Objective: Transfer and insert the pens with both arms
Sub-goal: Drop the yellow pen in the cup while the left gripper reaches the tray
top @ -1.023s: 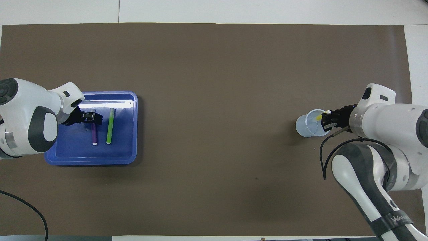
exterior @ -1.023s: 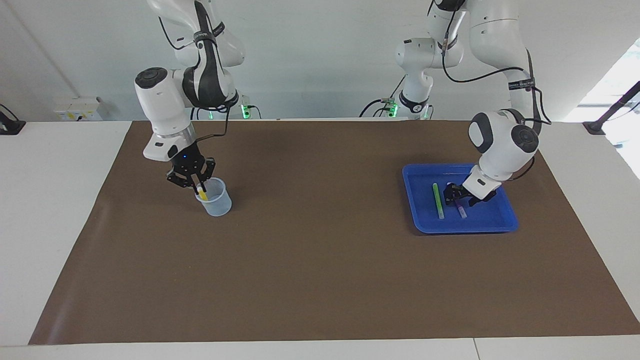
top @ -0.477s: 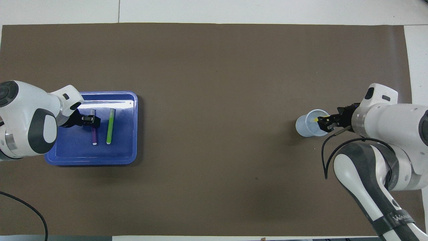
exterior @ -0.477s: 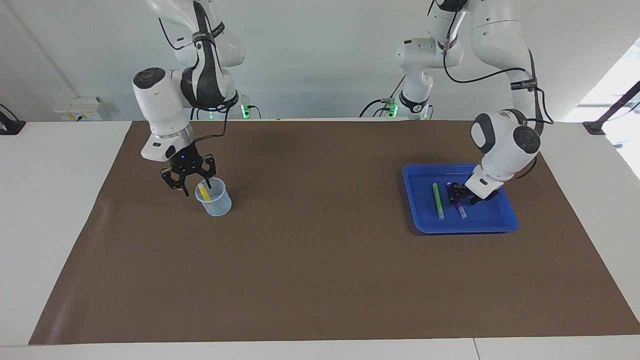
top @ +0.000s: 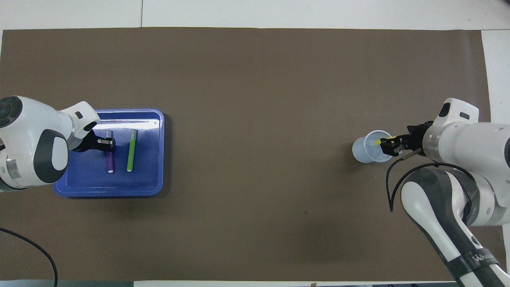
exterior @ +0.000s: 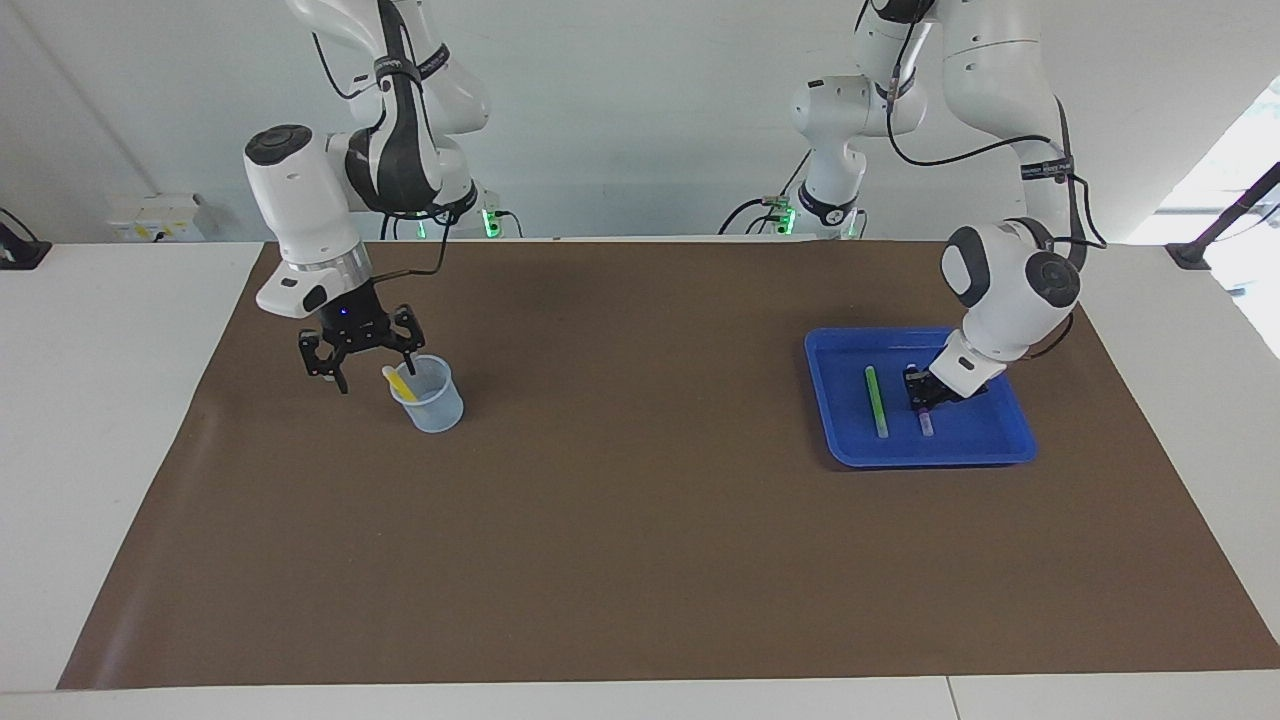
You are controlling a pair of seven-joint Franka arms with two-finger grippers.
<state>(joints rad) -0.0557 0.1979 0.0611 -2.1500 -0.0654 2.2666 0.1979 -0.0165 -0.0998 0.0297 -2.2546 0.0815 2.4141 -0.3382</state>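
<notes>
Green pen (exterior: 877, 400) and purple pen (exterior: 922, 414) on blue tray (exterior: 985, 445); yellow pen (exterior: 400, 381) in clear cup (exterior: 432, 400).

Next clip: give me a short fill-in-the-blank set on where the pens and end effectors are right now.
1. The slim yellow pen stands in the clear plastic ____.
2. The slim green pen lies in the shallow blue ____.
3. The left end effector is shut on the slim ____ pen.
4. The right end effector, beside the yellow pen, is ____.

Missing words: cup; tray; purple; open

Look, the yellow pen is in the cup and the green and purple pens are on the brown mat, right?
Not quite. The yellow pen is in the cup, but the green pen and purple pen lie in the blue tray, as the facing view shows.
</notes>
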